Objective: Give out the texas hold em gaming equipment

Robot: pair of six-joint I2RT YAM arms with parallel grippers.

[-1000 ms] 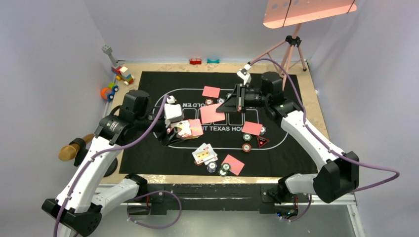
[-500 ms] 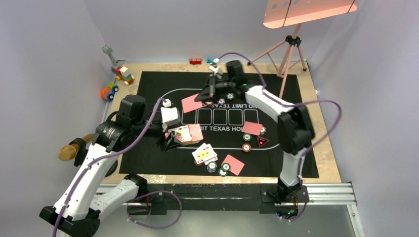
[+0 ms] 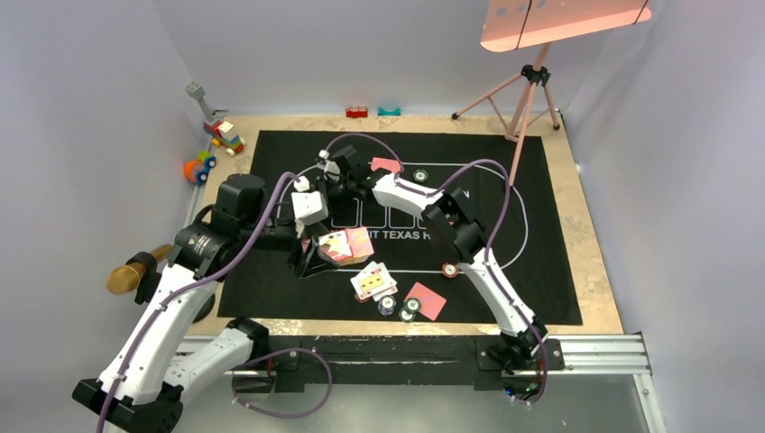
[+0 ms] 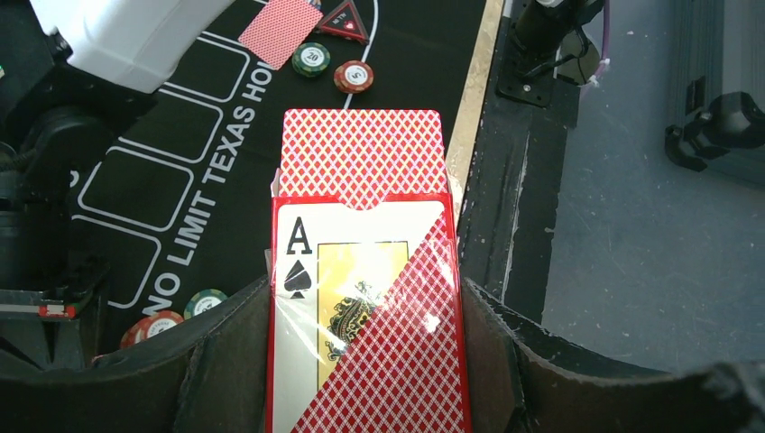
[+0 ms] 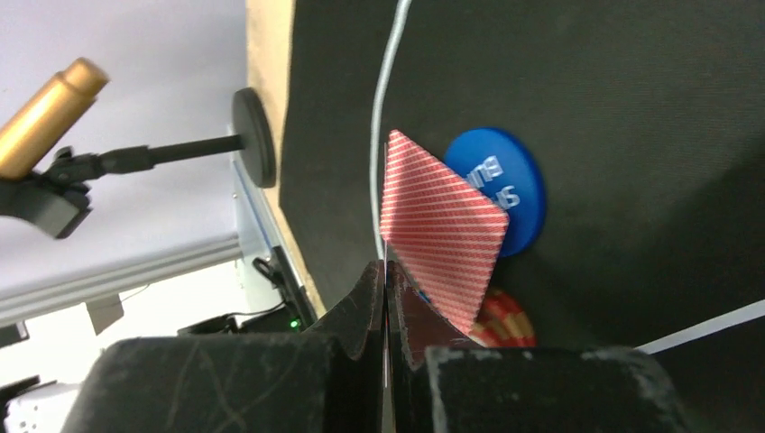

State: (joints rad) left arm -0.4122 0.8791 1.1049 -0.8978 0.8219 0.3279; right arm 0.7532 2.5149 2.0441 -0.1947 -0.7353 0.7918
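- Left gripper (image 4: 365, 293) clamps the deck (image 4: 361, 171) by its long sides, above the left half of the mat (image 3: 541, 271). The box looks stiff and its film wrap is likely slick.
- Right gripper (image 5: 386, 287) is pinched tight on one card (image 5: 442, 225) by its edge, above a blue disc (image 5: 510, 180) and a red chip (image 5: 501, 327). The card looks thin and light, apt to bend or slip.
- The two grippers sit near each other, so room is tight there.
- Rightward the mat is barer, leaving room out to the table (image 3: 597, 262) edge.
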